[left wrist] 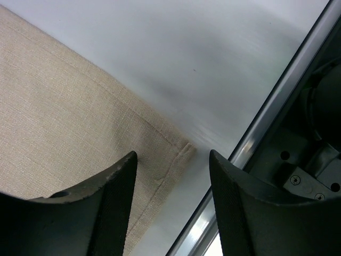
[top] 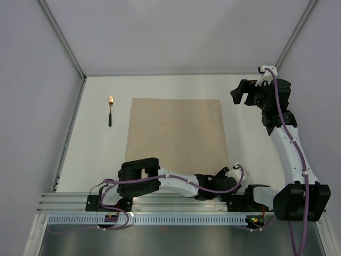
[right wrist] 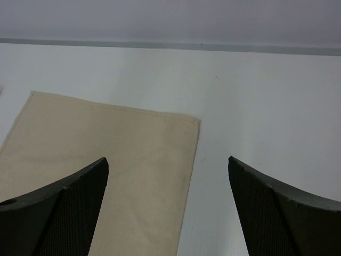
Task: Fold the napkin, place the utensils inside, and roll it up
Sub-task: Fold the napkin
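The beige napkin (top: 176, 133) lies flat and unfolded in the middle of the white table. A fork (top: 110, 110) with a gold head and dark handle, the only utensil in view, lies to the napkin's left. My left gripper (top: 228, 172) hovers low over the napkin's near right corner (left wrist: 181, 154). In the left wrist view that gripper (left wrist: 172, 154) is open and the hemmed corner lies between its fingers, not pinched. My right gripper (top: 243, 96) is raised beside the far right corner, also open. In its wrist view that gripper (right wrist: 168, 160) straddles the napkin's right edge (right wrist: 189, 181).
An aluminium rail (top: 160, 205) runs along the near edge, close to the left gripper, and shows again as the rail (left wrist: 266, 122) in its wrist view. Grey walls enclose the table at the back and sides. The right arm's base (top: 298, 200) sits at the near right.
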Action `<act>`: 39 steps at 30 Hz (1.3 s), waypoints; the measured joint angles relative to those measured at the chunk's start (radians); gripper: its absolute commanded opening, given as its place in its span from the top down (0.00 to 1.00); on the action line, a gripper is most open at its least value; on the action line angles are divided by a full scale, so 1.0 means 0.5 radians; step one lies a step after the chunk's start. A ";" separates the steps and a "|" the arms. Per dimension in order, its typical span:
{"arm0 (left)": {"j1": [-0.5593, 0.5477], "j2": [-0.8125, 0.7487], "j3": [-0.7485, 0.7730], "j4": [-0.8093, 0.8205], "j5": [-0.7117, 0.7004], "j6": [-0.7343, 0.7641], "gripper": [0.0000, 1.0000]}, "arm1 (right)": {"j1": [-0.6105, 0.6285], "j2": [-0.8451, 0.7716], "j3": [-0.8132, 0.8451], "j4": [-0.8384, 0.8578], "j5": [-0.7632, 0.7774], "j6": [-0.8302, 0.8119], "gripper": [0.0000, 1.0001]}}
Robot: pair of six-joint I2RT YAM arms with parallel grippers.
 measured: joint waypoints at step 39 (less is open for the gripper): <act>0.509 -0.472 -0.424 0.330 0.544 -0.306 0.98 | 0.000 0.047 0.001 -0.011 -0.032 -0.001 0.02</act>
